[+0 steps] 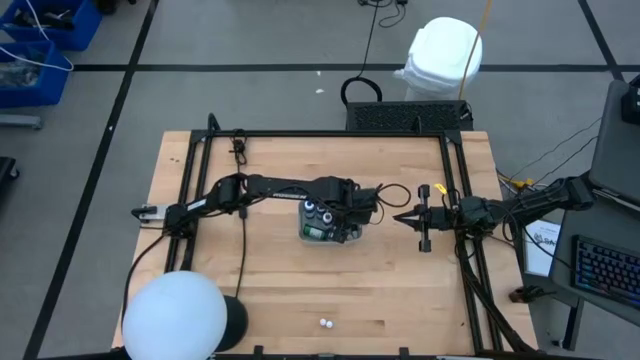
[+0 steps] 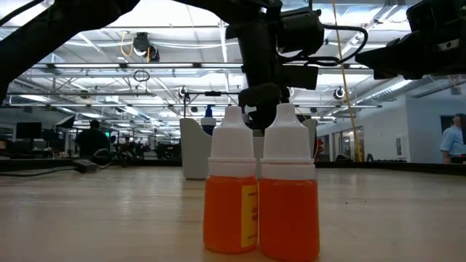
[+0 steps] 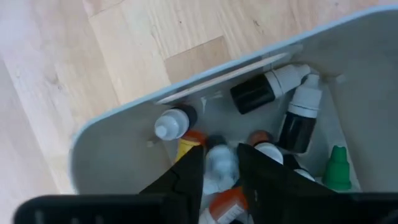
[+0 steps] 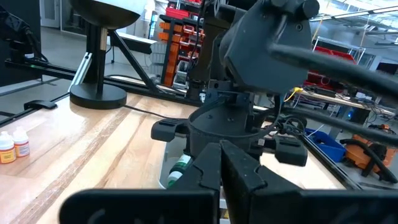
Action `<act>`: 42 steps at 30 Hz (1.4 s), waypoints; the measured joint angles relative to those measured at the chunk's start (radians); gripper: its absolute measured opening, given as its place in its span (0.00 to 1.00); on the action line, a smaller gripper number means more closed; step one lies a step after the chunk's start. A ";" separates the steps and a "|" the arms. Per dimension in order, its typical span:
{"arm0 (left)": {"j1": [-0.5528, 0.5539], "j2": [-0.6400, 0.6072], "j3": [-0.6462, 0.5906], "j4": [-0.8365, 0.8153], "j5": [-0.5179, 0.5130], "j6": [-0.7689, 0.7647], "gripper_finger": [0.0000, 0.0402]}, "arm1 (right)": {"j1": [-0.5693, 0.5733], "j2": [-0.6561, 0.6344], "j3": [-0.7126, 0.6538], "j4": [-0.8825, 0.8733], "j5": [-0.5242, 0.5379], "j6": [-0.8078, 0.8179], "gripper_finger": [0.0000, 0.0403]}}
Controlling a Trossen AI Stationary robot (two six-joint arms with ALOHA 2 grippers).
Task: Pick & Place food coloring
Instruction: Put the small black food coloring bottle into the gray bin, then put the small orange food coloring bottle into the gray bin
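Observation:
A translucent grey tray (image 1: 347, 238) sits mid-table with several food coloring bottles lying in it: dark ones with white tops (image 3: 298, 121), a green-capped one (image 3: 336, 171) and orange ones. My left gripper (image 1: 322, 212) (image 3: 219, 169) reaches down into the tray and is opening over a white-capped bottle. Two orange bottles with white caps (image 2: 260, 191) (image 1: 325, 323) stand upright side by side on their bases near the table's near edge. My right gripper (image 1: 399, 218) (image 4: 220, 152) hovers shut just right of the tray, pointing at the left arm. My left gripper holds nothing yet, its two fingers parted over a white-capped bottle (image 3: 219, 159), coming from above and pointing down into the tray. The bottle is still among the others inside the tray.
A black frame (image 1: 455, 200) runs around the work area. A lamp with a white dome (image 1: 172, 315) stands at the near left corner. Bare wood lies between the tray and the two standing bottles. A keyboard (image 1: 605, 270) lies beyond the right edge.

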 joint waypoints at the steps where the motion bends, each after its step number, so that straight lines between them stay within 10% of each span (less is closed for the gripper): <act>1: 0.000 -0.002 0.000 -0.001 -0.007 0.000 0.28 | 0.000 0.000 0.000 0.000 0.000 0.000 0.00; 17: -0.110 -0.265 0.160 -0.263 -0.153 -0.119 0.35 | 0.000 0.003 0.000 -0.009 -0.003 0.026 0.00; 24: -0.183 -0.387 0.074 -0.285 -0.157 -0.220 0.11 | 0.000 0.006 0.000 -0.009 -0.003 0.029 0.00; 31: -0.260 -0.548 -0.394 0.012 -0.051 -0.176 0.01 | 0.000 0.015 0.000 -0.027 -0.003 0.057 0.00; 42: -0.125 -1.090 -1.355 1.000 0.126 -0.308 0.01 | 0.000 0.017 0.000 -0.037 -0.002 0.057 0.00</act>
